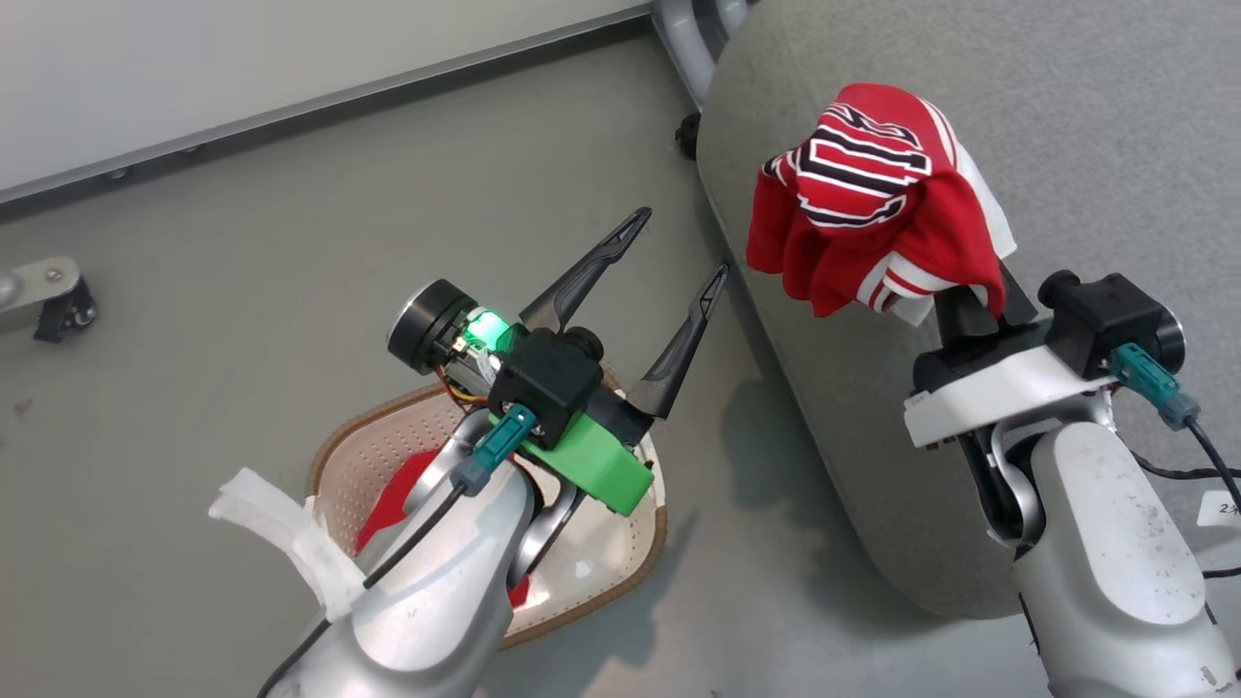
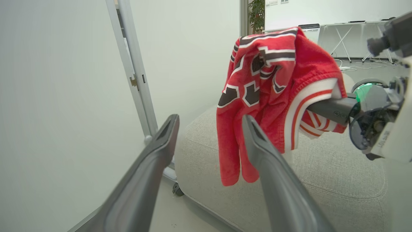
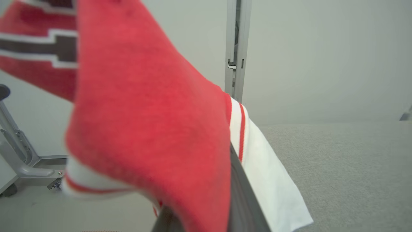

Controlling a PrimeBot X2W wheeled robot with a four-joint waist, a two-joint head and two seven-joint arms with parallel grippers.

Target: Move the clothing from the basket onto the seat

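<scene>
Your right gripper (image 1: 974,308) had its two long dark fingers pinched shut on a red sports garment with black-and-white lettering and white-striped trim (image 1: 863,194). The cloth was bunched over the fingertips and hung down from them. It was in the air above the left edge of the large grey fabric-upholstered seat cushion (image 1: 1066,116). In the left wrist view its lowest folds (image 2: 238,167) hung close in front of the cushion, and I could not tell whether they touched it.

Your left gripper (image 1: 679,244) had its fingers spread wide with nothing between them, pointing toward the seat's edge and the held garment. It was raised above the cream perforated plastic laundry basket with the brown woven-look rim (image 1: 334,456). The basket sat on the grey floor (image 1: 242,242), near you and just left of the seat. Inside it, partly hidden by your left forearm, a second red garment (image 1: 393,504) lay on the bottom.

I judged the task to be under halfway. One garment was out of the basket and over the seat but not yet let go, and nothing lay released on the cushion. You had to lower and release that piece, then take the second one from the basket across. Your empty left gripper looked well placed for that pick.
</scene>
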